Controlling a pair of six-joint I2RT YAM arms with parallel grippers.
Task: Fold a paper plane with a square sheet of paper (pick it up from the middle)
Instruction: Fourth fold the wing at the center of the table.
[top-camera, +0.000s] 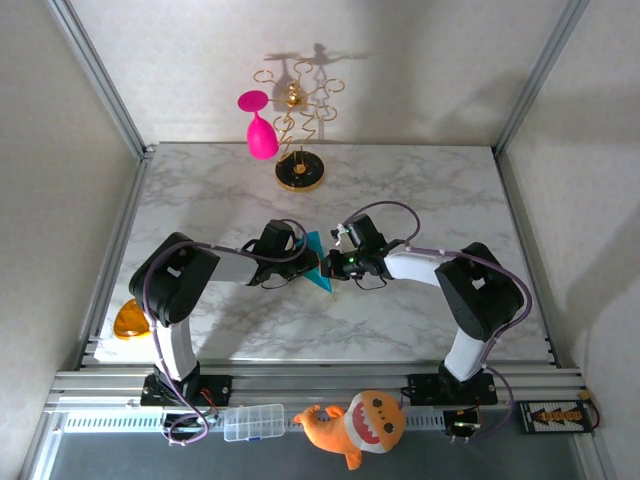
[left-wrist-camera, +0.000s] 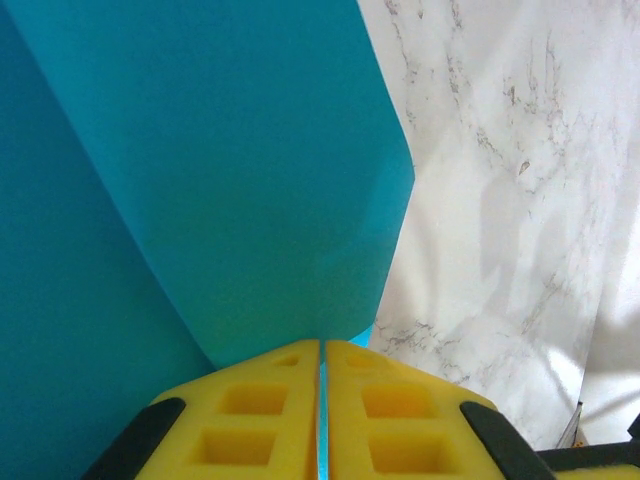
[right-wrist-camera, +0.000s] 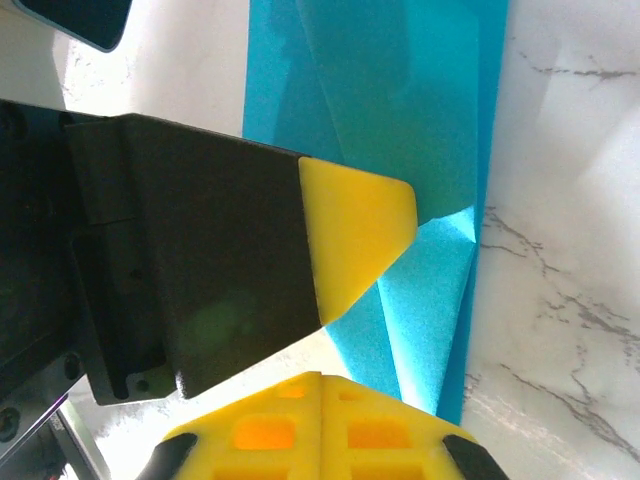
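- left gripper (left-wrist-camera: 322, 345) clamped on blue paper (left-wrist-camera: 230, 170) - a thin edge sits between the pads
- right gripper (right-wrist-camera: 320, 378) pressed together, paper just ahead; cannot tell if pinched
- paper mid-table (top-camera: 200, 200) between both grippers; bare marble around, gold stand (top-camera: 300, 175) and pink goblet (top-camera: 260, 135) well apart
- turquoise, partly folded, layered creases

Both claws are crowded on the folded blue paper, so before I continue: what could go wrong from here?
Tearing: the left claw is shut on the folded paper, with the shut right claw close against it; moving apart could rip it. Unfolding: the upper flap curves up uncreased and may spring open.
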